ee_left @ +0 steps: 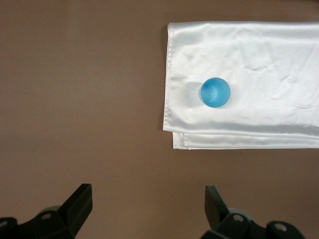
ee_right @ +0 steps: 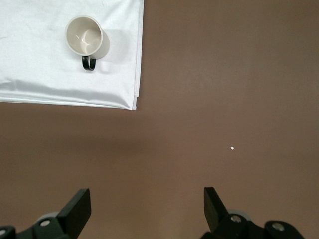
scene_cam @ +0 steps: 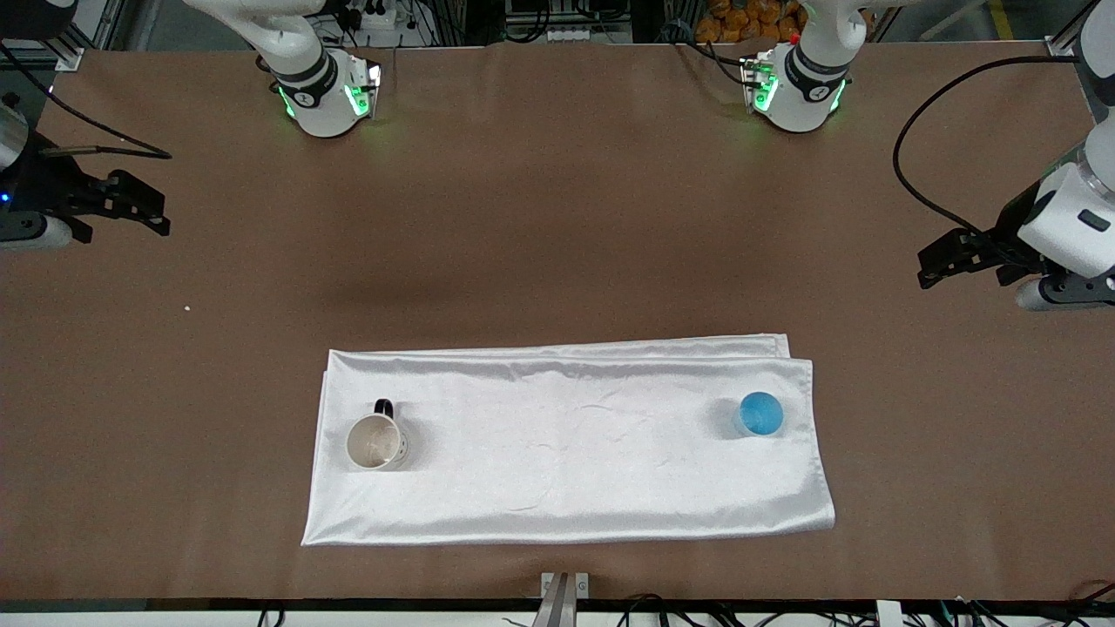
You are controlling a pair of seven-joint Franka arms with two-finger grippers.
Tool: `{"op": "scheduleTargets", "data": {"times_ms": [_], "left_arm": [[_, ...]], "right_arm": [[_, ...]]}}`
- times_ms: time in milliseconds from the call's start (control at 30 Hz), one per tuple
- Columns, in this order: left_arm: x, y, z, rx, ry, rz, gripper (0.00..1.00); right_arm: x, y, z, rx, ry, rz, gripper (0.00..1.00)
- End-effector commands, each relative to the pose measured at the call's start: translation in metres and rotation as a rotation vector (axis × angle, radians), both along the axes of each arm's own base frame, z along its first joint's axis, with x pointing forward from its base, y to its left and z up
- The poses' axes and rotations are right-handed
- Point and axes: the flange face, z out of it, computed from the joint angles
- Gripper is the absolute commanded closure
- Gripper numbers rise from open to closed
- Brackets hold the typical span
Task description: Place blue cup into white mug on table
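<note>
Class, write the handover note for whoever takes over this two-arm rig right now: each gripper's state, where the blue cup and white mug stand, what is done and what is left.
Left gripper: open, empty, waiting over bare table at the left arm's end.
Right gripper: open, empty, over bare table at the right arm's end.
Blue cup: upright on the white cloth, toward the left arm's end.
White mug: upright and empty on the same cloth, toward the right arm's end, well apart from the cup.
Done: nothing yet.
Left: grasp the cup, probably with the left gripper, carry it over the mug and lower it in.
</note>
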Motion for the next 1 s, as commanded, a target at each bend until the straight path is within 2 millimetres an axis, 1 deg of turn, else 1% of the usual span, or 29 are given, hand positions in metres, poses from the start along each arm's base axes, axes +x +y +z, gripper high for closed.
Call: {"op": "scheduleTargets", "data": {"times_ms": [0,233,500,767,800,867,967], "left_arm": [[-0.001,0.001,0.001,0.000,0.000,-0.018,0.00],[-0.002,0.001,0.003,-0.001,-0.004,-0.018,0.00],[0.000,0.002,-0.001,0.001,0.002,-0.015,0.00],[0.008,0.001,-0.015,0.003,0.009,-0.019,0.00],[0.010,0.001,-0.017,0.002,0.006,-0.019,0.00],[0.016,0.000,-0.027,0.001,0.006,-0.021,0.00],[0.024,-0.002,-0.035,-0.005,-0.010,-0.024,0.00]], "right_arm": [[0.003,0.003,0.011,-0.014,-0.012,-0.011,0.00],[0.004,0.003,0.011,-0.011,-0.018,-0.011,0.00],[0.003,0.006,0.011,-0.011,-0.015,-0.008,0.00],[0.003,0.007,0.011,-0.011,-0.017,-0.006,0.00],[0.004,0.007,0.010,-0.011,-0.015,-0.008,0.00],[0.006,0.006,0.008,-0.010,-0.015,-0.009,0.00],[0.011,0.012,0.000,-0.008,-0.008,-0.012,0.00]]}}
